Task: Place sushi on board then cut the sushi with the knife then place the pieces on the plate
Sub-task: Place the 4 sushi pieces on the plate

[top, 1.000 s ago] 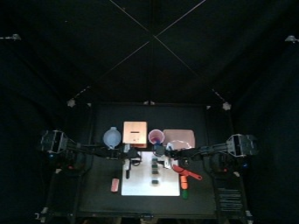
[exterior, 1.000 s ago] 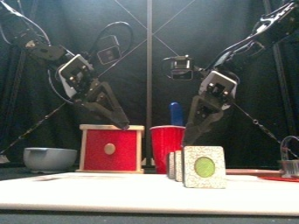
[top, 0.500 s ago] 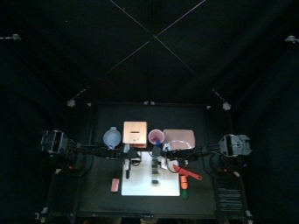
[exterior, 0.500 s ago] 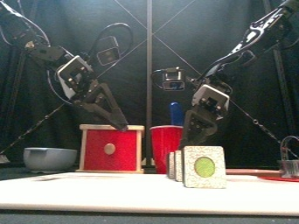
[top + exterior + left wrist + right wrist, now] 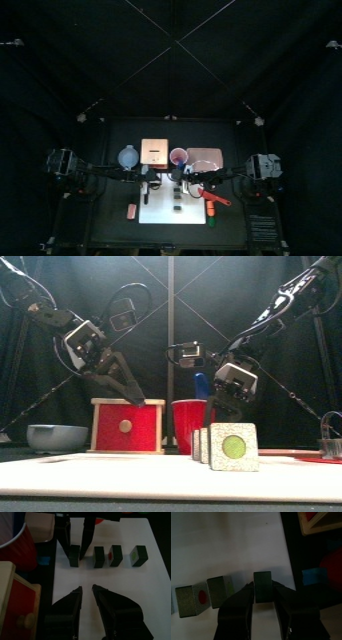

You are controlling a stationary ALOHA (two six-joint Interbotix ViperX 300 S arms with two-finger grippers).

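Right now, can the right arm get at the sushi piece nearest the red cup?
Probably yes: the right pincer is open with a jaw on either side of that end piece, and the next piece stands apart, so nothing seems in the way.

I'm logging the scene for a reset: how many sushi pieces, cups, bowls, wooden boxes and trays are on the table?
sushi pieces: 4
red cup: 1
blue-grey bowl: 1
wooden box: 1
pink tray: 1
Total: 8
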